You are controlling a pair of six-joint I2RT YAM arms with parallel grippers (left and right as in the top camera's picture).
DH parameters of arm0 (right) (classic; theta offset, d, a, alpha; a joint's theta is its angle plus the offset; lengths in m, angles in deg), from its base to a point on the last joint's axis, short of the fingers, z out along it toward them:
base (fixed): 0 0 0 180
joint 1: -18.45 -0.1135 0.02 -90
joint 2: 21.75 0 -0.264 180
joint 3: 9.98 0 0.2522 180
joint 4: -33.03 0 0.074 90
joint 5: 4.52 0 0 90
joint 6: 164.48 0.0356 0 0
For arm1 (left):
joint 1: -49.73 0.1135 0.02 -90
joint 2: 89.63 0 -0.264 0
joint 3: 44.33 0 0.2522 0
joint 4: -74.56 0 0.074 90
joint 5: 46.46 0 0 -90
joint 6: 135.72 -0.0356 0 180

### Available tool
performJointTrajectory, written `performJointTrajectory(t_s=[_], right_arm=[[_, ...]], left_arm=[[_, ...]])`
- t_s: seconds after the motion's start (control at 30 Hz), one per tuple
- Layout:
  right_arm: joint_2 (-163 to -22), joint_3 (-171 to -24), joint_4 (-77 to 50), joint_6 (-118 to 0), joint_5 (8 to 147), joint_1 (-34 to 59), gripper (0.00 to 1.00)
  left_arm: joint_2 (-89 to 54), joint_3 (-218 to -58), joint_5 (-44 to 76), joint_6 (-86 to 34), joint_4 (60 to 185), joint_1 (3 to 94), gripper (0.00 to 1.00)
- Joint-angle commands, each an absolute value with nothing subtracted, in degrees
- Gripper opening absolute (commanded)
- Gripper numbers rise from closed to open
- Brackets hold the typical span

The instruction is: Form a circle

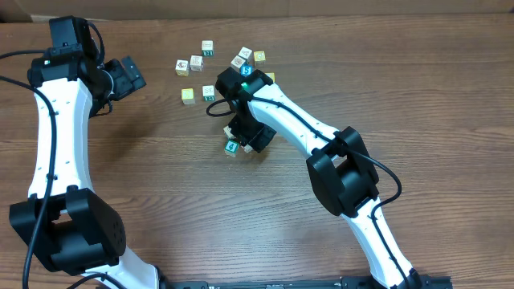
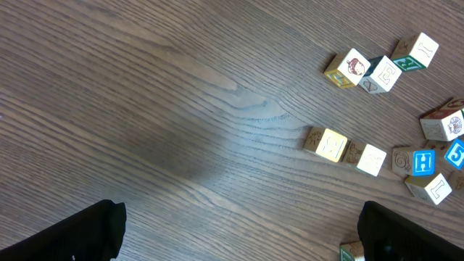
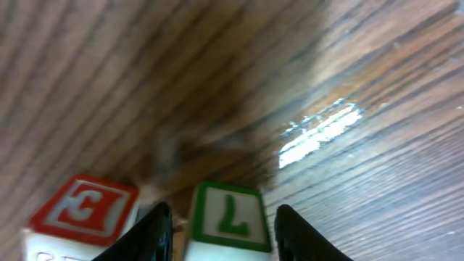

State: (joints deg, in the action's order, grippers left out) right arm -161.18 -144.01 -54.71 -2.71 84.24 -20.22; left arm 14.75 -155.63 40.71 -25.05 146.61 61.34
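Surface: wooden table (image 1: 161,201), loose cubes (image 1: 196,63) at its far side.
Left gripper (image 2: 239,235): spread wide, empty, parked clear.
Right gripper (image 3: 221,221): jaws flank green-lettered cube (image 3: 230,214), likely positioning it; grip uncertain.
Circle (image 1: 232,147): clustering beneath that gripper.

Soft even light — right wrist view blurred, glare on table (image 3: 391,65).

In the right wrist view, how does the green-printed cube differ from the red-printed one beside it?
The green cube sits between the fingers of the right tool, with a narrow gap on each side; the red cube lies outside them, toward the picture's left. The green cube's top face is framed in green, the red cube's in red. Both are small cubes with a framed character on top, resting on the wood table.
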Motion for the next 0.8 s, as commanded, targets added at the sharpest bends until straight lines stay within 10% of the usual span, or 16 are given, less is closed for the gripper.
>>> performJointTrajectory(t_s=[0.0,0.77], right_arm=[[-158.6,-143.7,-54.6,-2.2,84.5,-20.4,0.41],[-158.6,-143.7,-54.6,-4.5,86.8,-20.3,0.34]], left_arm=[[15.1,-155.6,40.6,-24.7,146.6,61.0,1.00],[15.1,-155.6,40.6,-24.7,146.6,61.0,1.00]])
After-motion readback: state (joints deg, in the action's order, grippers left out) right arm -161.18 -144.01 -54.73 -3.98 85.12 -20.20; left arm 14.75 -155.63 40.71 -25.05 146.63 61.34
